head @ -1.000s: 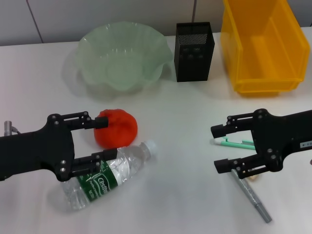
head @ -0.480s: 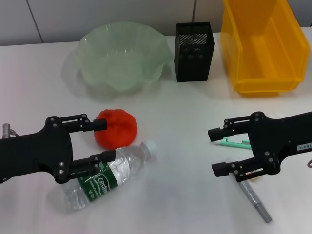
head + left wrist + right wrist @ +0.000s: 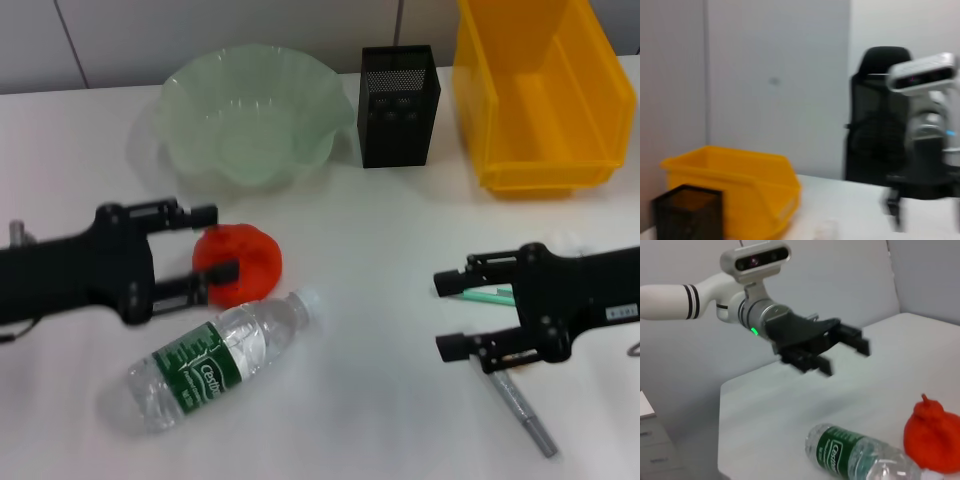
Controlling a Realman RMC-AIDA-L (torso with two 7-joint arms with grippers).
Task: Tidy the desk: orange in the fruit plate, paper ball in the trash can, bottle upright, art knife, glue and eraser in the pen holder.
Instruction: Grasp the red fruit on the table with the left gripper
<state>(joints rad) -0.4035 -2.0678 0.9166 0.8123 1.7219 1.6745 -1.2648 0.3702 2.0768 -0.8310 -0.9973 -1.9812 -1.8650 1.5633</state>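
White tabletop carries everything. Left gripper [image 3: 210,243] hangs with fingers spread, well above the orange [image 3: 240,265]. Just beside it the bottle [image 3: 215,360] lies flat; the fruit plate [image 3: 250,115] stands beyond. Right gripper [image 3: 452,312], also spread and holding nothing, hovers near a grey pen [image 3: 520,408].
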